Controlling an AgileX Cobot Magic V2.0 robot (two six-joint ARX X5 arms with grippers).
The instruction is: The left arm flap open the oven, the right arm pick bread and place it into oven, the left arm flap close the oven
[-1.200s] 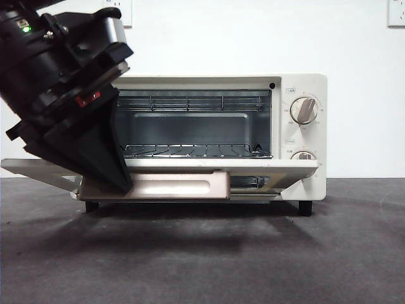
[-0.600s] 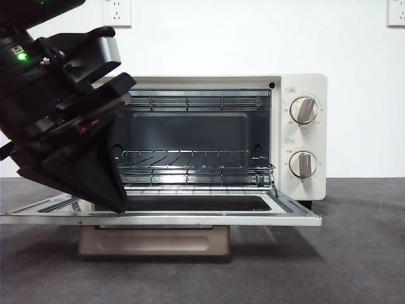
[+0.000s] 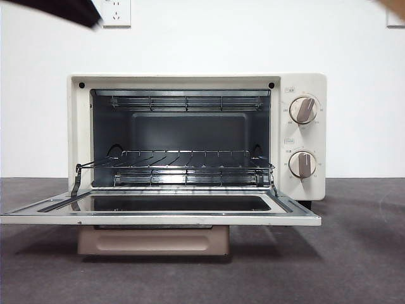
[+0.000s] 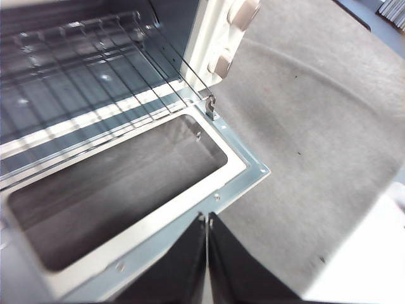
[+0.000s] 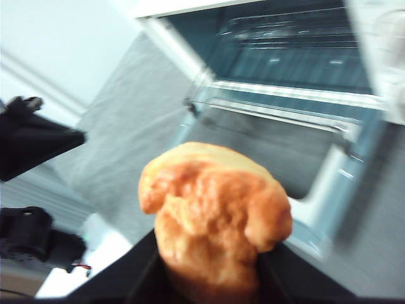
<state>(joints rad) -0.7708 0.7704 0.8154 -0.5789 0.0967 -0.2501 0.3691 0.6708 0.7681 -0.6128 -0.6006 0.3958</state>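
The cream-white oven (image 3: 304, 82) stands open, its glass door (image 3: 158, 219) lying flat toward me, the beige handle (image 3: 152, 240) under it. The wire rack (image 3: 190, 170) inside is bare. My left gripper (image 4: 207, 220) is shut and empty, hovering above the door's outer corner (image 4: 253, 171); in the front view it shows only as a black tip (image 3: 63, 9) at the top left. My right gripper (image 5: 212, 269) is shut on the golden-brown bread (image 5: 215, 215), held in the air in front of the open oven (image 5: 285, 50), above and short of the door (image 5: 316, 209).
Two beige knobs (image 3: 304, 109) (image 3: 304, 164) sit on the oven's right panel. The dark grey tabletop (image 3: 354, 253) spreads around the oven. The left arm (image 5: 31, 145) shows dark at the side of the right wrist view. A wall socket (image 3: 116, 11) is behind.
The left arm has lifted off the door and risen out of the front view to the top left. The door dropped fully open and stays flat.
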